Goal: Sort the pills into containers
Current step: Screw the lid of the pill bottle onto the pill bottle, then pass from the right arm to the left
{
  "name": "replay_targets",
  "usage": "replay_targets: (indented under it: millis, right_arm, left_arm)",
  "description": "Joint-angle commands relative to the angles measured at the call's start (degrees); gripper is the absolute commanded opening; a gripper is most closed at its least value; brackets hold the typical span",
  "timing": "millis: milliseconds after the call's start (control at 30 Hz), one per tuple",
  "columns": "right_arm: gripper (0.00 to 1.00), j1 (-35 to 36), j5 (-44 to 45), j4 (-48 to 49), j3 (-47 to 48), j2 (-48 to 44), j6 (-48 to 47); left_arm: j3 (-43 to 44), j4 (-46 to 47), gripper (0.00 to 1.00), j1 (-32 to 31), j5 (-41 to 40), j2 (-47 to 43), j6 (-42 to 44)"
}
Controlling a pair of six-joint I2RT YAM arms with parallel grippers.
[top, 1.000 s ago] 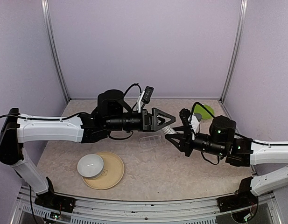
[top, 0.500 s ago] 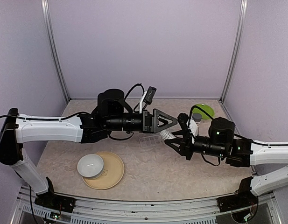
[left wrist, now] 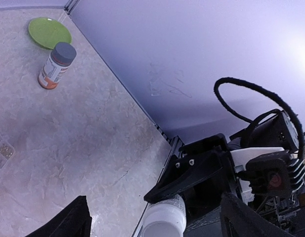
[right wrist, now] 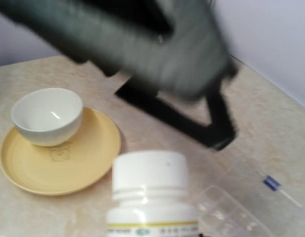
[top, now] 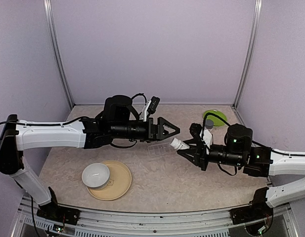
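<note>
My right gripper point(top: 186, 147) is shut on a small white bottle point(top: 177, 144) and holds it on its side above the table, cap pointing left toward my left gripper. The bottle point(right wrist: 150, 192) fills the bottom of the right wrist view. My left gripper point(top: 171, 130) is open just above and left of the cap, not touching it. In the left wrist view the cap point(left wrist: 164, 219) shows between the two dark fingertips point(left wrist: 68, 223). The clear pill box with the containers point(top: 159, 148) lies flat under both grippers, also seen as the clear box point(right wrist: 231, 212). No pills can be made out.
An orange-labelled, grey-capped bottle point(top: 208, 125) stands upright at the back right beside a green dish point(top: 215, 117). A white bowl point(top: 96, 175) sits on a yellow plate point(top: 120, 181) at the front left. Purple walls close in the back and sides.
My left gripper has rolled, drawn back slightly left, and its jaws have narrowed a little. My right gripper has shifted the white bottle slightly down, closer to level.
</note>
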Motion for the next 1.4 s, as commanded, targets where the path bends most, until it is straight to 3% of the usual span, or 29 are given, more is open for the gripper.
replay_targets:
  millis: [0,533,800,933,1167,1367]
  right_arm:
    - [0.0,0.4,4.3,-1.4,0.7,-2.1,-4.1]
    - [0.0,0.6,7.8,-2.1,0.8,-1.5,-6.4]
    - [0.0,0.6,6.9,-1.9,0.8,-1.3,-5.8]
    - [0.0,0.7,4.9,-1.4,0.4,-2.2,-2.3]
    - [0.0,-0.2,-2.5,-0.2,-0.4,-3.5,6.1]
    - [0.0,-1.0,-5.1,-0.4,0.0,-4.1,7.6]
  left_arm:
    - [2.4,-4.4,0.84,0.1,0.9,1.9,-0.3]
    - [5.1,-3.7,0.44,0.0,7.6,5.6,-0.9]
    - [4.1,0.8,0.07,0.0,11.0,5.8,-1.1]
    - [2.6,4.7,0.0,-0.1,12.7,4.8,0.4]
    - [1.9,6.4,0.0,-1.6,13.1,3.7,5.4]
    - [1.6,8.0,0.0,-2.0,14.2,3.1,6.5]
